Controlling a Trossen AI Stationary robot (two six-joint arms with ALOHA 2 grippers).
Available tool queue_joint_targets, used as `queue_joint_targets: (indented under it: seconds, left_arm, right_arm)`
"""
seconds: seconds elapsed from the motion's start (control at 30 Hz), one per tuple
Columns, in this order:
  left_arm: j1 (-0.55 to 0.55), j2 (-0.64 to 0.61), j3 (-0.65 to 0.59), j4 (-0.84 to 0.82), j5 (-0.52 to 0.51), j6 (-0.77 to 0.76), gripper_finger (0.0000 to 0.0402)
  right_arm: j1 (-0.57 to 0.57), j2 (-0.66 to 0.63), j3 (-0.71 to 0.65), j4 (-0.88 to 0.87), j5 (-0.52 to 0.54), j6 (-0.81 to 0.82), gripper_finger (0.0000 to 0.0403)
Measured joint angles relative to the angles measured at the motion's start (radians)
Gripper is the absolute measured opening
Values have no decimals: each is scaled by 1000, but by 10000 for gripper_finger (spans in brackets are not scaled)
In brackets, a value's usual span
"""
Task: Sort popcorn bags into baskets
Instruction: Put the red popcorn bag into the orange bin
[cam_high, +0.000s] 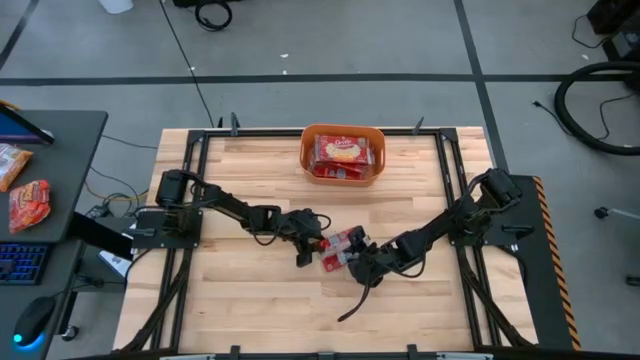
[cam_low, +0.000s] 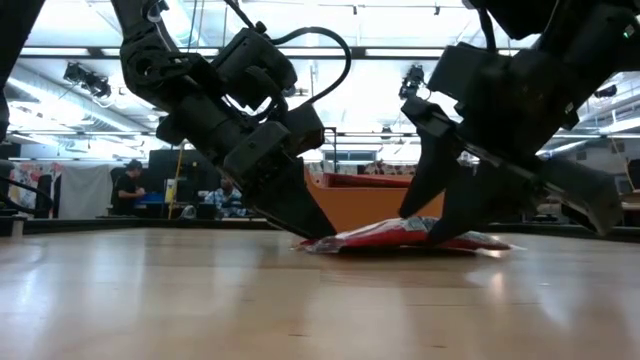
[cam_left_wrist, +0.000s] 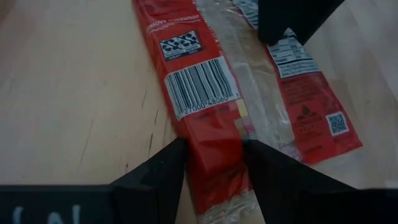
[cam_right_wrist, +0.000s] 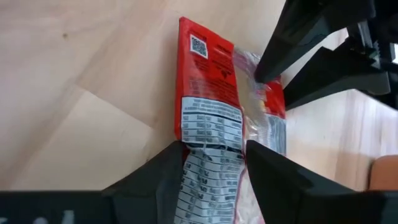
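Both grippers have their fingers around the same popcorn bag (cam_high: 342, 246) from opposite ends. The left gripper (cam_left_wrist: 214, 163) has its fingers around the barcode end, the right gripper (cam_right_wrist: 211, 163) is closing its fingers on the nutrition-label end. The bag lies flat on the wooden table (cam_high: 240, 290), a bit toward 6 o'clock from centre, back side up. From table height you can see both sets of fingers angled down onto it. The orange basket (cam_high: 343, 132) sits at the table's 12 o'clock edge, well apart, with more red packets (cam_high: 345, 152) already inside.
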Motion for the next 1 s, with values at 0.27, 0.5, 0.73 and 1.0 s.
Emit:
queue_joint_targets:
  seconds: [0.27, 0.5, 0.73, 1.0]
  left_arm:
    - [0, 0, 0, -2, 0, -3, 176]
    - [-1, -17, 0, -21, 5, 46, 176]
    - [-20, -126, 0, -62, 3, 142, 176]
    - [-174, -127, -2, -60, -265, 427, 176]
  right_arm:
    - [1, -2, 0, -3, 12, 32, 116]
    - [22, -3, 1, -2, 19, 104, 56]
    - [31, -12, 2, -16, 20, 176, 12]
    - [-6, -128, 2, -66, -41, 360, 10]
